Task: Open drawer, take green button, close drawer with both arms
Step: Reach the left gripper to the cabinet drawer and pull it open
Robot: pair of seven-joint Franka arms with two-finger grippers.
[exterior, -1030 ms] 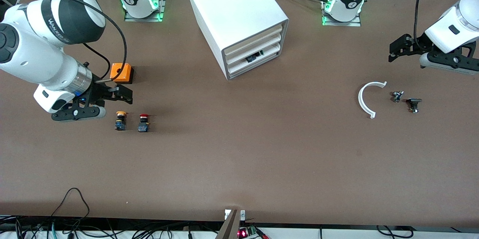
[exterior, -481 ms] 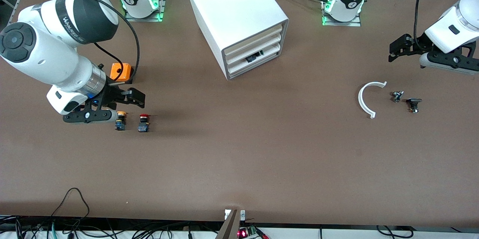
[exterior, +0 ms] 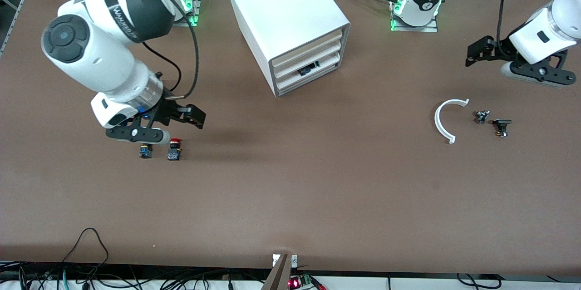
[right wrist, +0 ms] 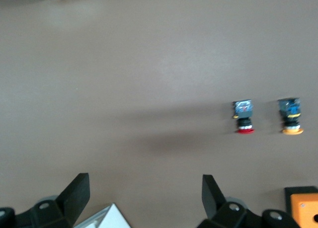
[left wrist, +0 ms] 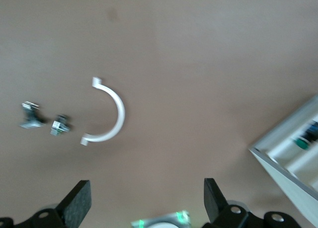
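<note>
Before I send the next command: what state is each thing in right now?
Bottom drawer: pushed in, not yet opened.
Green button: inside the cabinet, showing above that drawer's front strip.
Right gripper: open, empty, over the table by the red button.
Left gripper: open, empty, over the left arm's end of the table.
Yellow button: on the table, ungripped.

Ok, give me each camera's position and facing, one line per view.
Front view: high across the table, facing both arms; right gripper by the red button, left gripper over the left arm's end.
Left wrist view: looks down past open jaws at the white arc and cabinet.
Right wrist view: looks down past open jaws at the red button and yellow button.
Front shares all these.
</note>
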